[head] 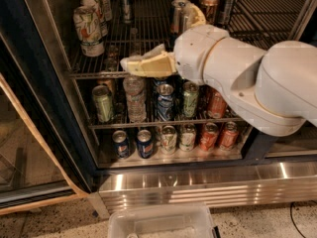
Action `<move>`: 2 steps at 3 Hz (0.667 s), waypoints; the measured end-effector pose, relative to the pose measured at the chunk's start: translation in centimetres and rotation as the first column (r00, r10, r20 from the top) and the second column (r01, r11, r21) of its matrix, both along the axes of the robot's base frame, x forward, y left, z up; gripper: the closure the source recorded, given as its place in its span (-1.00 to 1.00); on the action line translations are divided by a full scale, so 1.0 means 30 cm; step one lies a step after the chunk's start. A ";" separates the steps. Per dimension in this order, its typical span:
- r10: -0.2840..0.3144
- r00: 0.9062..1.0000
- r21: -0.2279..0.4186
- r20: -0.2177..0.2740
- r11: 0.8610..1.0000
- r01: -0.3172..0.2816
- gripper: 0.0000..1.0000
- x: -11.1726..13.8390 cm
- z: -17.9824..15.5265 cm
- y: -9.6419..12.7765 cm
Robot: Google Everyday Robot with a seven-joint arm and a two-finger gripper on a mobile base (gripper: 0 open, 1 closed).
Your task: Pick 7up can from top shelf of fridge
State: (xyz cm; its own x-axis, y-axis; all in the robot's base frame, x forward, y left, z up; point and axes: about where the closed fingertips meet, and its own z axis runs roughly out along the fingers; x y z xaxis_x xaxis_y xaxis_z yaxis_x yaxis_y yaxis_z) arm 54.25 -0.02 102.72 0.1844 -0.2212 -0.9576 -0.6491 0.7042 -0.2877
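The 7up can, whitish with green and red markings, stands at the front left of the top shelf, a wire rack in the fridge. A second similar can stands behind it. My gripper, cream-coloured on a big white arm, points left at the height of the top shelf's front rail. It is to the right of the 7up can and slightly lower, apart from it, with nothing visibly in it. The arm hides the right part of the shelf front.
Slim silver cans and dark cans stand further back on the top shelf. The middle rack holds a green can, a water bottle and more cans. The fridge door stands open at left. A clear bin sits on the floor.
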 end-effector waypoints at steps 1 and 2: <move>0.000 1.000 0.000 0.000 1.000 0.000 -1.00 0.000 0.000 0.000; -0.011 1.000 0.007 0.005 1.000 0.011 -1.00 0.000 0.010 0.023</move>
